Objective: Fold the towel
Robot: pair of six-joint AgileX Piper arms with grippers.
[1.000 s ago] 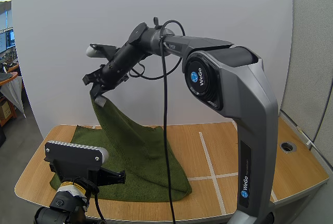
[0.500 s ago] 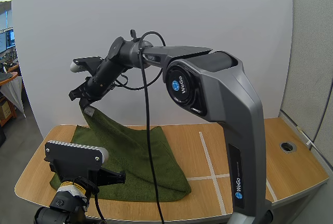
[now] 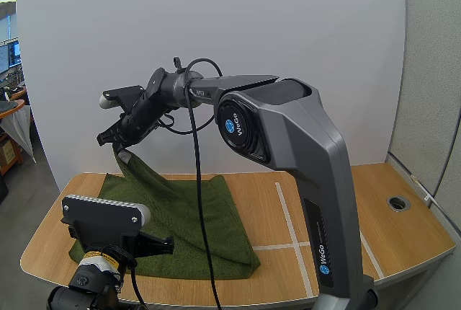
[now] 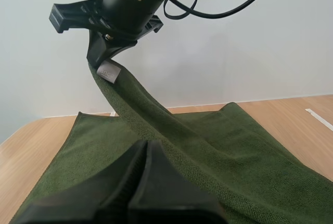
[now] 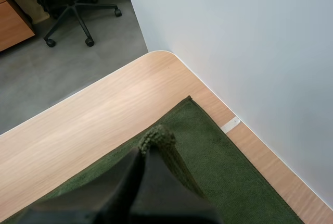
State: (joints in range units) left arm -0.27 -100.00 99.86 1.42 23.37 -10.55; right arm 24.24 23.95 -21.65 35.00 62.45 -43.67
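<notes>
In the high view my right arm [image 3: 302, 144] rises from its base to the right of the towel [image 3: 187, 216], bends high above it and stretches out level over the towel towards its far left corner. The wrist tips downward there, and my right gripper [image 3: 119, 145] hangs well above the table [image 3: 346, 209], pinching one corner of the towel. From that pinch a band of green cloth slopes down to the rest of the towel, which lies flat on the left half of the table. My left arm [image 3: 97, 270] sits low at the towel's near left edge, with my left gripper [image 3: 162, 244] pointing sideways just above the cloth.

In the left wrist view my left gripper [image 4: 146, 146] is pressed together into one dark wedge, holding nothing, low over the flat part of the towel [image 4: 244, 151]. Beyond it my right gripper [image 4: 106, 60] hangs above the towel, and a small grey label [image 4: 109, 71] sits on the raised corner just under it.

In the right wrist view my right gripper [image 5: 146, 152] looks steeply down at the towel [image 5: 223, 177], its tips clamped on a bunched green corner. Under it the flat cloth stops short of the far left corner of the table [image 5: 88, 114].
</notes>
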